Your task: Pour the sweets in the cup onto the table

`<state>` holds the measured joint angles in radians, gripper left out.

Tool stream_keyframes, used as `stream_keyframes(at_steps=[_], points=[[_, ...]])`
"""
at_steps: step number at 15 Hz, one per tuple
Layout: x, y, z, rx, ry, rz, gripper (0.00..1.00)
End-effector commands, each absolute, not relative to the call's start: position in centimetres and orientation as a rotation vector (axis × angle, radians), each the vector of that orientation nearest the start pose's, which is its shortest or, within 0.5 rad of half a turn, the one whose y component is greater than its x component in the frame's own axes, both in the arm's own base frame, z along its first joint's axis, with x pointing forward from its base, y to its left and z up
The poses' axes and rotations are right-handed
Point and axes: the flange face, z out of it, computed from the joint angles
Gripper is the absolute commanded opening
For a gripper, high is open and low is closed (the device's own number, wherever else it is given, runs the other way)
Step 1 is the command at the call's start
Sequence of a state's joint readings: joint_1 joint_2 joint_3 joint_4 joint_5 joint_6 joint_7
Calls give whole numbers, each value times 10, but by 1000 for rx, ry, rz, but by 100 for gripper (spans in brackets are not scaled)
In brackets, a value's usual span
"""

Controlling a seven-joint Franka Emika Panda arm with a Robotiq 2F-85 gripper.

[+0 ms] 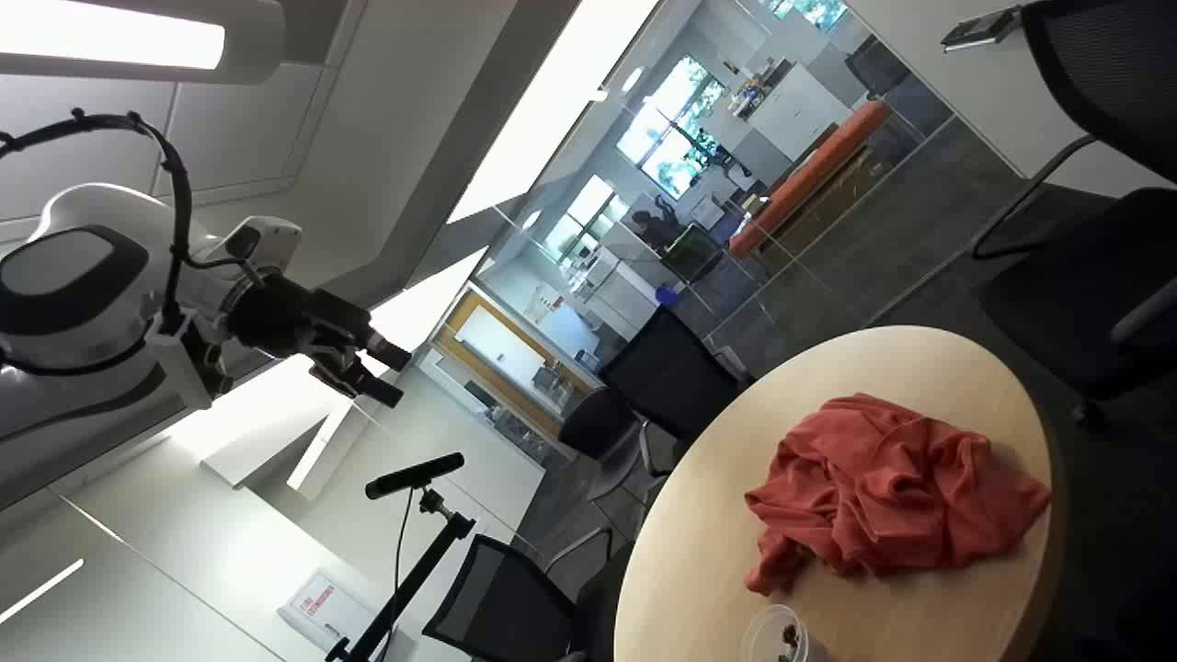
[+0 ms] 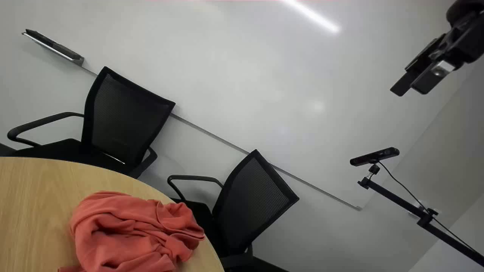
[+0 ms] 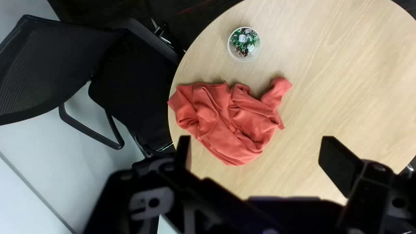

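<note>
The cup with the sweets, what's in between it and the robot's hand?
In the wrist view, a crumpled red cloth lies on the table between the cup and the open hand.

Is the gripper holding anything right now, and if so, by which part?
Nothing is held. The gripper is open and empty; the cup and cloth rest on the table.

One cup (image 3: pixel 240 58), one table (image 3: pixel 344 68), one red cloth (image 3: pixel 227 120).

A red cloth (image 3: pixel 227 120) lies in a rumpled heap, and black chairs (image 2: pixel 124 117) (mesh-backed) stand near a white wall (image 2: pixel 245 75).
</note>
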<state>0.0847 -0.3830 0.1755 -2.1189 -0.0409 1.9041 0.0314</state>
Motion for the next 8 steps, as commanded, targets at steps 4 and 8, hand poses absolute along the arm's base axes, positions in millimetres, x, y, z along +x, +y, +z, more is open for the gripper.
stream_keyframes(at_steps=[4, 8], points=[[440, 125, 582, -3189, -371, -281, 100], [445, 128, 574, -3208, -369, -267, 100]])
